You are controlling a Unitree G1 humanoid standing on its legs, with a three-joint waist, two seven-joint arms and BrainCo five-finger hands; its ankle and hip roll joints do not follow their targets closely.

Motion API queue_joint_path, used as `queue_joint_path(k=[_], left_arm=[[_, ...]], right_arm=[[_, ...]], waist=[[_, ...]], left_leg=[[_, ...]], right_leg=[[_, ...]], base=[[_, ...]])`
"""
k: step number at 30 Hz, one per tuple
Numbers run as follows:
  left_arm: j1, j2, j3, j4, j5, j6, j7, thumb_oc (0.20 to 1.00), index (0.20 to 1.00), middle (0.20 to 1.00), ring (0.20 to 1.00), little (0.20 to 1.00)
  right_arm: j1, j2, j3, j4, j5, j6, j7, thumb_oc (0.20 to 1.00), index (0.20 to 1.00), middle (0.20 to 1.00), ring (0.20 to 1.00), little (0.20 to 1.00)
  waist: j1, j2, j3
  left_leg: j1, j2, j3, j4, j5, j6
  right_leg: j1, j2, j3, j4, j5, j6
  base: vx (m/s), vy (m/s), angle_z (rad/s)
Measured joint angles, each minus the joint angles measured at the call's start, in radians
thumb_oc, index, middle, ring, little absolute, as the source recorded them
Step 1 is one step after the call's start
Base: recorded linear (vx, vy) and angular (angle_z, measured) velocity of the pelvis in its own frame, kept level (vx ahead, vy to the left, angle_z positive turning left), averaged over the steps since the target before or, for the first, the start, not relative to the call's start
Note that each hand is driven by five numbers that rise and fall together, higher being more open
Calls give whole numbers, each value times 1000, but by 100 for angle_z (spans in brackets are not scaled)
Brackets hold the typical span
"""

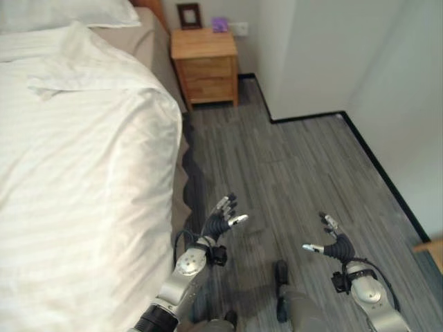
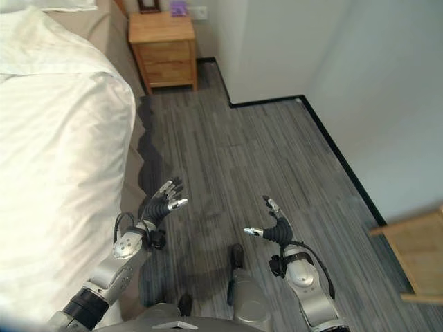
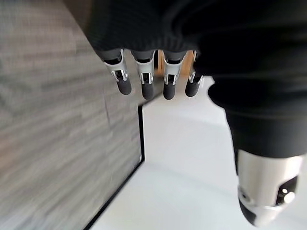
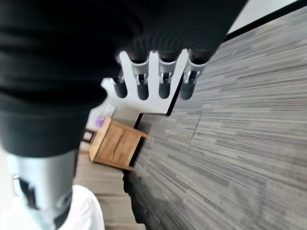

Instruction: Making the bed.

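Both hands are out over the grey floor [image 1: 291, 159], nothing in either. The left hand [image 1: 223, 217] hangs just beside the bed's edge, fingers straight and spread, palm empty; its wrist view shows the fingertips [image 3: 146, 90] in a loose row with bare floor and wall past them. The right hand [image 1: 331, 239] is further out from the bed, relaxed and open too, thumb out to the side, holding nothing. So this looks like the approach, before any grasp: the cover has not been taken hold of. The next move, by my reading, calls for the left hand to swing in toward the bed, catch the hanging edge of the duvet [image 1: 83, 173], and for the right to come across and join it, since it is well apart from the fabric now. The duvet itself lies on the bed, white with faint stripes, draped over the near side, fairly smooth down here but rumpled and folded over near the pillow [image 1: 62, 12] at the head. Beyond the bed stands a nightstand [image 1: 205, 63] against the wall.
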Motion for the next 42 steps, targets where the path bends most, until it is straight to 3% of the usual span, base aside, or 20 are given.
queue_joint_path(k=[2, 4, 7, 9, 11, 13, 17, 18, 21, 22, 24, 26, 28, 29, 33, 35, 36, 38, 39, 42], left_arm=[[46, 6, 34, -9, 19, 0, 11, 1000, 1000, 1000, 1000, 1000], [87, 10, 73, -13, 22, 1, 14, 1000, 1000, 1000, 1000, 1000], [100, 1, 105, -26, 22, 1, 21, 1000, 1000, 1000, 1000, 1000], [101, 7, 120, -34, 21, -7, 30, 1000, 1000, 1000, 1000, 1000], [95, 18, 143, -40, 21, -7, 40, 1000, 1000, 1000, 1000, 1000], [90, 34, 146, -38, 22, -6, 44, 1000, 1000, 1000, 1000, 1000], [110, 38, 138, -31, 39, -5, 32, 1000, 1000, 1000, 1000, 1000], [110, 23, 141, -23, 65, -4, 30, 1000, 1000, 1000, 1000, 1000], [141, 11, 115, -26, 91, -2, 30, 1000, 1000, 1000, 1000, 1000], [123, 6, 80, -28, 99, -1, 30, 1000, 1000, 1000, 1000, 1000], [73, 34, 9, -32, 102, 2, 30, 1000, 1000, 1000, 1000, 1000], [17, 49, -54, -42, 108, 2, 24, 1000, 1000, 1000, 1000, 1000], [16, 38, -53, -70, 129, -1, 18, 1000, 1000, 1000, 1000, 1000], [-12, 41, -41, -73, 129, -8, 17, 1000, 1000, 1000, 1000, 1000], [-40, 41, 11, -16, 129, -2, 21, 1000, 1000, 1000, 1000, 1000], [-20, 41, 22, -16, 131, -2, 21, 1000, 1000, 1000, 1000, 1000], [-13, 35, 23, -17, 131, -2, 22, 1000, 1000, 1000, 1000, 1000], [26, 12, 34, -24, 132, -6, 20, 1000, 1000, 1000, 1000, 1000], [62, -7, 52, -27, 132, -6, 21, 1000, 1000, 1000, 1000, 1000], [84, 6, 66, -38, 128, -7, 21, 1000, 1000, 1000, 1000, 1000]], right_arm=[[-17, -1, -12, 29, -5, 3, 7, 1000, 1000, 1000, 1000, 1000], [-52, 1, -15, 45, -11, 4, 7, 1000, 1000, 1000, 1000, 1000], [-48, -16, -15, 35, -10, -2, -3, 1000, 1000, 1000, 1000, 1000], [-55, -35, 4, 29, -4, -3, -5, 1000, 1000, 1000, 1000, 1000], [-62, -31, 12, 27, -3, 1, -5, 1000, 1000, 1000, 1000, 1000], [-69, -20, 18, 29, -3, 3, -4, 1000, 1000, 1000, 1000, 1000], [-69, -17, 30, 34, -5, 4, -3, 1000, 1000, 1000, 1000, 1000], [-67, -18, 28, 35, -20, 11, 6, 1000, 1000, 1000, 1000, 1000], [-22, -16, 27, 10, -43, 12, 16, 1000, 1000, 1000, 1000, 1000], [-12, -30, 45, 15, -44, 20, 21, 1000, 1000, 1000, 1000, 1000], [34, 11, 87, -27, -53, 24, 30, 1000, 1000, 1000, 1000, 1000], [32, 59, 94, -51, -53, 24, 37, 1000, 1000, 1000, 1000, 1000], [32, 65, 101, -58, -52, 18, 36, 1000, 1000, 1000, 1000, 1000], [31, 62, 97, -67, -50, 16, 36, 1000, 1000, 1000, 1000, 1000], [8, 59, 71, -23, -41, 20, 34, 1000, 1000, 1000, 1000, 1000], [-1, 44, 60, -11, -41, 20, 31, 1000, 1000, 1000, 1000, 1000], [-2, 35, 59, -10, -41, 20, 31, 1000, 1000, 1000, 1000, 1000], [-14, -7, 59, 15, -41, 19, 31, 1000, 1000, 1000, 1000, 1000], [-55, -15, 64, 62, -42, 20, 31, 1000, 1000, 1000, 1000, 1000], [-71, -18, 66, 76, -41, 19, 32, 1000, 1000, 1000, 1000, 1000]], waist=[[5, 9, -7], [10, -5, -7], [46, -24, -8], [103, -30, 3], [118, -50, 21], [118, -50, 31], [115, 13, 8], [106, 18, 0], [103, 24, -42], [101, 39, -37], [57, 8, -36], [23, 17, -24], [6, 40, -37], [-6, 44, -41], [-23, 29, -32], [-24, 40, -31], [-25, 42, -33], [-18, 30, -53], [3, 64, -67], [32, 70, -69]], left_leg=[[20, 56, 41, 18, -5, -40], [-17, 53, 44, 144, -11, -60], [-249, 0, 105, 670, 19, -129], [-437, -22, 151, 882, 45, -91], [-537, -3, 293, 790, 54, -82], [-555, 18, 419, 476, 87, -69], [-468, -11, 401, 34, 180, -74], [-432, -28, 364, 16, 184, -88], [-382, -82, 310, 93, 203, -45], [-317, -88, 320, 49, 241, 37], [-231, -132, 330, 53, 186, 99], [-171, -151, 317, 121, 107, 111], [-112, -142, 294, 94, 73, 90], [-111, -141, 249, 77, 54, 56], [-30, -170, 203, 42, 58, 57], [41, -191, 231, 40, 57, 55], [68, -201, 234, 39, 54, 51], [136, -263, 255, 98, 26, 9], [109, -244, 272, 182, 27, -3], [-118, -170, 349, 720, 14, -36]], right_leg=[[16, 48, -57, 53, -6, -86], [51, 55, -81, 56, -32, -119], [130, 50, -112, 11, -46, -173], [169, 55, -113, 8, -72, -224], [200, 40, -141, -18, -78, -217], [227, 40, -175, -56, -95, -192], [276, 75, -186, -63, -131, -180], [291, 77, -179, -56, -158, -179], [277, 22, -123, 75, -263, -129], [144, 5, -81, 424, -264, -110], [-131, -95, -35, 1027, -182, 17], [-238, -166, -69, 1178, -148, 1], [-254, -149, -123, 991, -169, -15], [-239, -96, -171, 637, -189, -19], [-168, 31, -184, 122, -108, -105], [-138, 79, -227, 90, -37, -206], [-117, 84, -256, 75, -32, -215], [-52, 73, -242, 87, 103, -337], [-32, 91, -236, 98, 60, -318], [87, 129, -207, 18, 43, -318]], base=[[520, -182, 70], [276, -148, 32], [305, -211, 29], [450, -194, 10], [508, 11, 26], [616, 117, 32], [615, 129, 4], [767, 211, -28], [475, 242, -60], [631, 351, -45], [662, 289, -7], [544, 52, 15], [669, -118, 31], [531, -150, 75], [407, -120, 65], [614, -187, 59], [724, -244, 72], [514, -229, 41], [330, -252, -14], [206, -224, -8]])
